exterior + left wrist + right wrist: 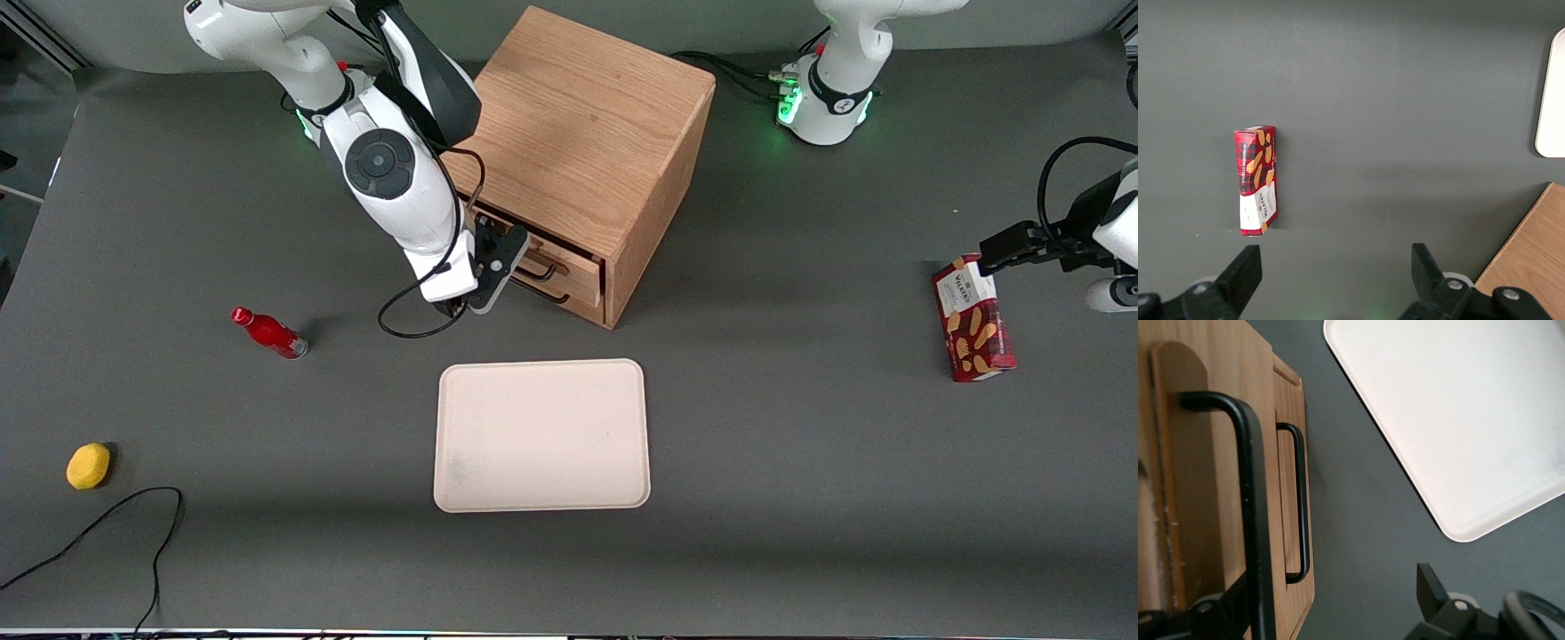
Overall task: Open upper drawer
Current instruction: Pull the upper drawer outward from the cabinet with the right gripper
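The light-oak cube cabinet [582, 151] stands at the back of the table. Its upper drawer [1191, 487] carries a long black bar handle [1251, 493], seen partly in the front view as the handle [540, 264]. Below it is the bottom drawer [1290, 407] with its own black handle [1300, 507]. My right gripper [523, 267] is right at the drawer fronts. In the wrist view the gripper [1335, 587] is open. The upper handle runs just inside one finger [1238, 597], and the other finger [1429, 583] stands well clear over the grey table. Nothing is gripped.
A cream tray [542, 436] lies in front of the cabinet, nearer the front camera. A red bottle [269, 332] and a yellow fruit [89, 466] lie toward the working arm's end. A red biscuit box [973, 318] lies toward the parked arm's end. A black cable [107, 533] trails near the front edge.
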Robot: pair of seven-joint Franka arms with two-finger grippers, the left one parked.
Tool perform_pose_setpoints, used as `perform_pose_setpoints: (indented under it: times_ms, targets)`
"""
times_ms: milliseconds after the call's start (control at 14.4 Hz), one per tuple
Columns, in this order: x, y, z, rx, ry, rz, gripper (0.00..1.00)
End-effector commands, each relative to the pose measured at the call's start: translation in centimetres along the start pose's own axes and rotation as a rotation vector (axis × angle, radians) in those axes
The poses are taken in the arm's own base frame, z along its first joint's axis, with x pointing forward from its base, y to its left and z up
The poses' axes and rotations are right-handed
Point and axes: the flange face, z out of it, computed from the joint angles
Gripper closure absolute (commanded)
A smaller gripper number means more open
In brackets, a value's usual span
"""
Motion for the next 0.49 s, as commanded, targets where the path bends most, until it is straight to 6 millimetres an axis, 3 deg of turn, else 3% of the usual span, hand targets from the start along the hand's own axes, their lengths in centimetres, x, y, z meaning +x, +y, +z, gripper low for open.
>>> perform_pose_setpoints:
  times_ms: [0,417]
  targets:
    - [0.4,0.5,-1.5,-0.016,0.009,0.014,0.0]
    - [0.2,2.1,-1.4,-0.02,0.012,0.032,0.0]
